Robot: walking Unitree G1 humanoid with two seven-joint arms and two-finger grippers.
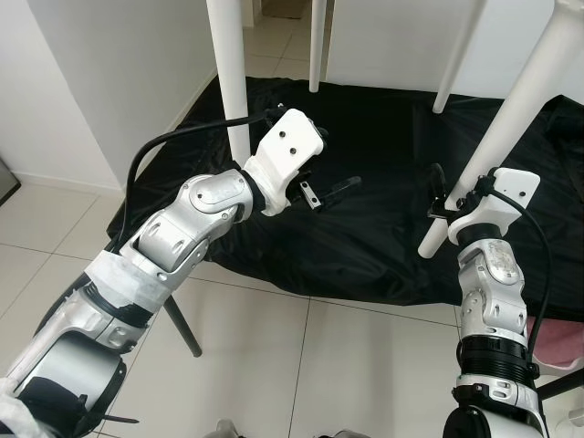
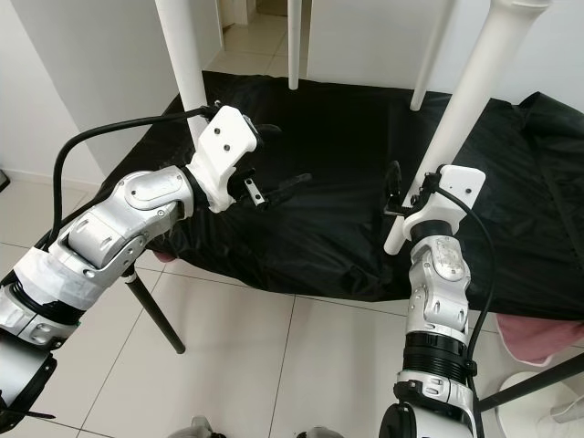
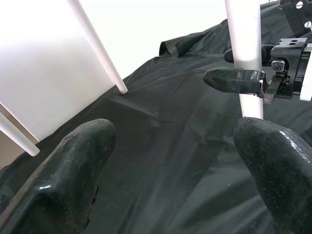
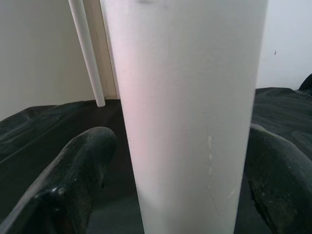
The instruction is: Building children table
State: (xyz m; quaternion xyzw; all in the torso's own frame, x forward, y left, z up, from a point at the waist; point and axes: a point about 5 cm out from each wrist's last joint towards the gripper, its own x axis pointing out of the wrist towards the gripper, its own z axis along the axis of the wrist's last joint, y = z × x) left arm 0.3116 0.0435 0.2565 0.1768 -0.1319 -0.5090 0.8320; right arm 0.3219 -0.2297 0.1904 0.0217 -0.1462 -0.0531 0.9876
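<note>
Right wrist view put the near-right table leg [image 4: 187,117] dead centre between the two black fingers [image 4: 80,180], with a gap on both sides, so the right gripper [image 1: 447,196] was spread wide around the leg rather than clamped on it. From the head camera that leg sat at about 3 o'clock, slanting up and out of frame, its foot on the black sheet [image 1: 365,137]. Looked like the gripper was bracketing it low down so the leg could be steadied or squeezed next, though that's a guess.

Three more white legs stood around it: one at 11 o'clock [image 1: 230,82], one at 12 o'clock [image 1: 317,46] and one toward 1 o'clock [image 1: 461,55]. So the table seemed to be standing over the sheet, probably laid down to protect the tiled floor [image 1: 301,365].

Left gripper [image 1: 315,187] hovered just left of centre, over the sheet, near the 11 o'clock leg but not touching it. Its fingers [image 3: 73,170] were wide apart with nothing between them, aimed across at the right gripper's leg, maybe waiting to help.
</note>
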